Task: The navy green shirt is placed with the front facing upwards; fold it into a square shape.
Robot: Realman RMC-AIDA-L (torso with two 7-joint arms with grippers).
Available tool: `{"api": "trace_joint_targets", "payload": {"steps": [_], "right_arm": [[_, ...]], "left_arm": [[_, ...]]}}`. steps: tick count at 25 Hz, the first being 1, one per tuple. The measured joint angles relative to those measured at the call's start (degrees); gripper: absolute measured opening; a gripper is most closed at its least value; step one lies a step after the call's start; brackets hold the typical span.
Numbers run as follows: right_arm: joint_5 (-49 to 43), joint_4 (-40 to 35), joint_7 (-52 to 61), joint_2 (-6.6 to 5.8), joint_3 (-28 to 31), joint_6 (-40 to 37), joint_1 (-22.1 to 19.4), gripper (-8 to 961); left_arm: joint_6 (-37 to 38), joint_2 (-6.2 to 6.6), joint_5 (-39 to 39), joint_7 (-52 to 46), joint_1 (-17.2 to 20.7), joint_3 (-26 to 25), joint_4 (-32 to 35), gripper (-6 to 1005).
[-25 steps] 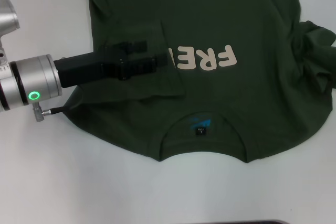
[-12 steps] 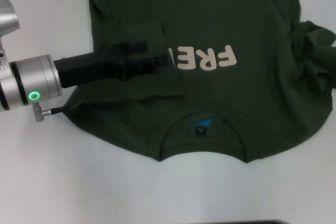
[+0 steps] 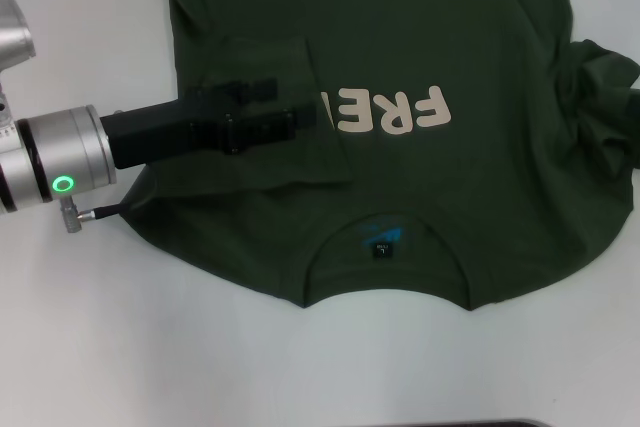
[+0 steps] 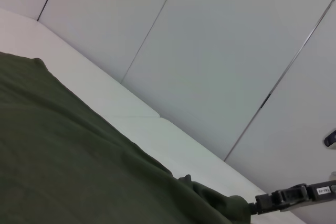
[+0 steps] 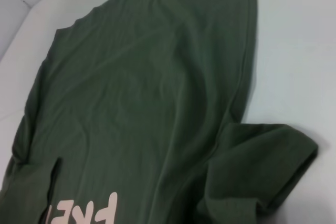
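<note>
Centrally, the left gripper [image 3: 310, 115] lies low over the navy green shirt [image 3: 450, 37], its black fingers pointing toward the cream lettering [image 3: 388, 110] on the chest; they are parted and not pinching cloth. Beneath and beside the gripper, the left sleeve [image 3: 250, 112] is already turned inward onto the body, its edge just covering the end of the lettering. The left arm [image 3: 60, 162] reaches in from the table's left side.

Step in hand, as judged: the second inward fold, on the robot's right side, with the right gripper moving in at the sleeve. The next move appears to call for leaving the left flap flat and gripping the right sleeve, then folding that side likewise.

The right sleeve [image 3: 605, 97] lies bunched and unfolded at the right edge; the right wrist view shows it [image 5: 257, 169] loosely crumpled beside the body. The right gripper appears only in the left wrist view [image 4: 286, 199], far off near that sleeve, its fingers open.

The shirt rests front-up on the white table [image 3: 150, 347], collar [image 3: 385, 237] toward the robot.

Count: one shirt, two sleeves (one folded, one not), one neck label [image 3: 381, 248], two grippers.
</note>
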Motion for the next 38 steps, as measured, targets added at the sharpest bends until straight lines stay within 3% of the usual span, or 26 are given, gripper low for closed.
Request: {"api": "trace_joint_targets", "payload": {"steps": [7,26,31,38], "right_arm": [[0.0,0.6,-0.9,1.54,-2.6,4.1,0.7,796],[0.4,1.6,-0.6,1.66,-3.1,5.9,1.5,754],[0.4,1.6,-0.7,1.59,-3.0,5.9,1.6,509],[0.5,1.6,-0.9,1.56,-2.9,6.2,1.6,248]], "left_arm": [[-0.6,-0.06,0.0,0.0,0.0,0.0,0.0,874],[-0.9,0.08,0.0,0.0,-0.1,0.0,0.1,874],[-1.1,0.09,0.0,0.1,-0.1,0.0,0.1,874],[-1.1,0.09,0.0,0.1,-0.1,0.0,0.1,874]]}}
